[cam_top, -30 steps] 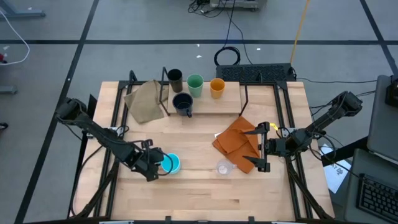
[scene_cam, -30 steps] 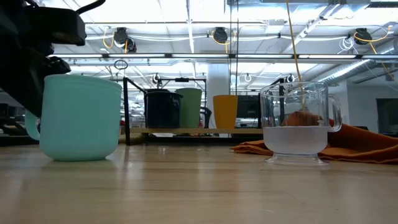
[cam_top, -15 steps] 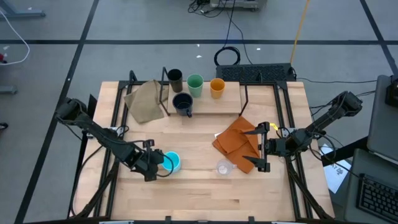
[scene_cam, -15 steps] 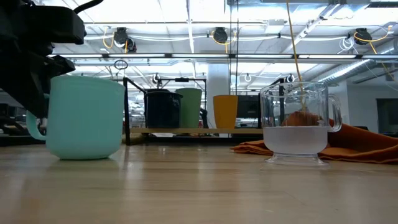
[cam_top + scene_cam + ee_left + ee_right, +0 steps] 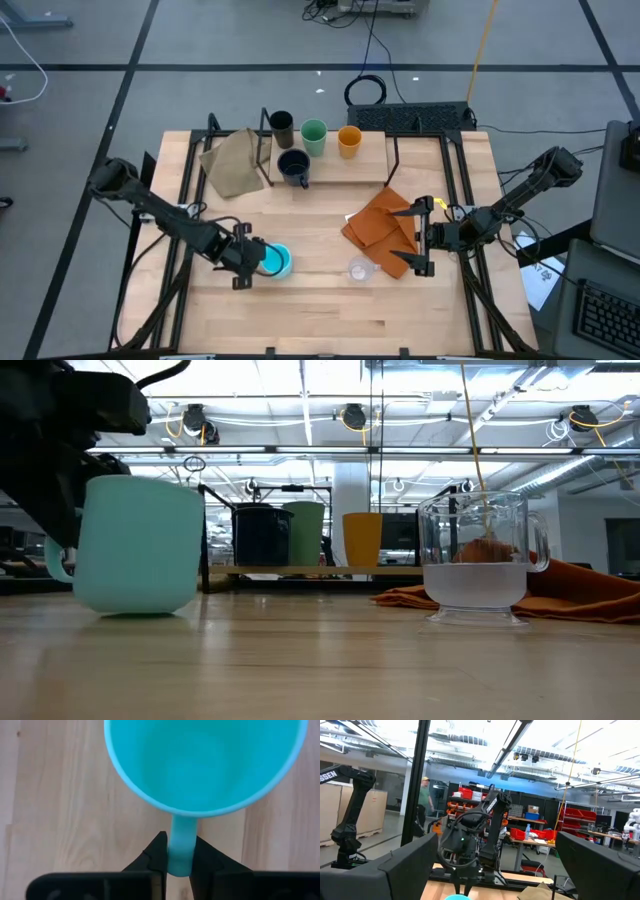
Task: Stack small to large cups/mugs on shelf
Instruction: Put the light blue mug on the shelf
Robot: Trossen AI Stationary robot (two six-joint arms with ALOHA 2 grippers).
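Note:
My left gripper is shut on the light blue handled mug, near the table's front left; the mug also shows in the low view. My right gripper is open and empty over the right edge of an orange cloth. The small clear cup stands on the table between the two grippers. On the shelf at the back stand the dark brown cup, green cup, orange cup and dark navy mug. My left gripper pinches the mug's handle between its two fingers, one on each flat side. The fingers come from the table's left, slanting down. The mug stays upright with its mouth up. Its base is at or just above the tabletop; I cannot tell which.
A tan cloth lies on the table beside the shelf's left end. Black frame posts stand at the shelf. Bare tabletop lies along the near edge. A person shows far off in the room.
My left gripper has closed on the light blue mug's handle. The mug stands slightly higher in the low view than before.

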